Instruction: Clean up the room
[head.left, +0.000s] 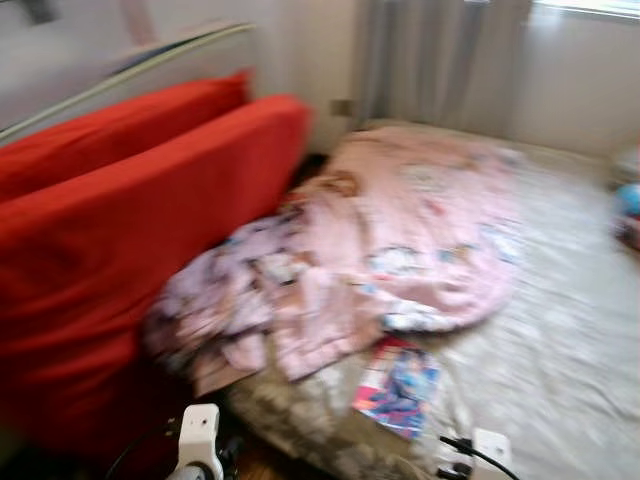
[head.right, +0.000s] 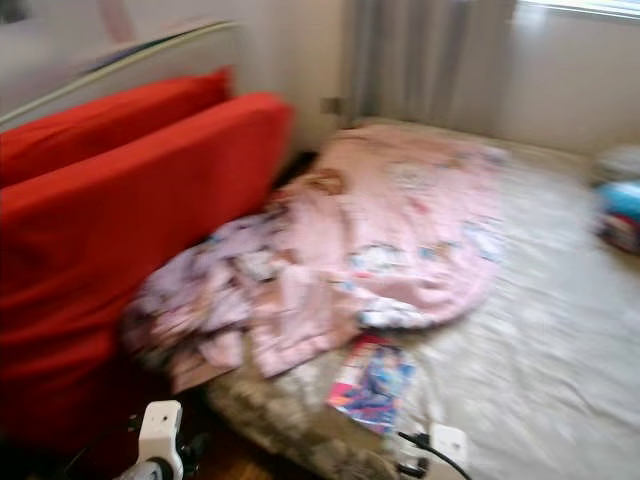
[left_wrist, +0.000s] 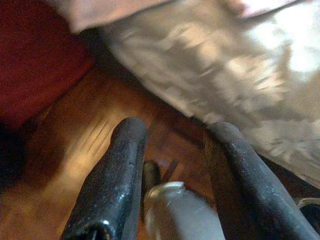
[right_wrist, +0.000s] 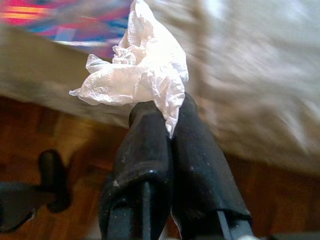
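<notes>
My right gripper (right_wrist: 170, 114) is shut on a crumpled white tissue (right_wrist: 140, 70), which sticks out past the fingertips. It hangs over the wooden floor beside the mattress edge. My left gripper (left_wrist: 175, 132) is open with nothing between its fingers, low over the wooden floor (left_wrist: 75, 145) at the corner of the mattress. A rumpled pink patterned blanket (head.left: 400, 230) lies heaped on the mattress (head.left: 570, 340). A colourful booklet (head.left: 397, 385) lies on the sheet near the front edge. The views are blurred.
Large red cushions (head.left: 130, 240) lean against a grey panel on the left, close to the blanket. Grey curtains (head.left: 440, 60) hang at the back wall. Blue and red items (head.right: 620, 215) sit at the far right of the mattress.
</notes>
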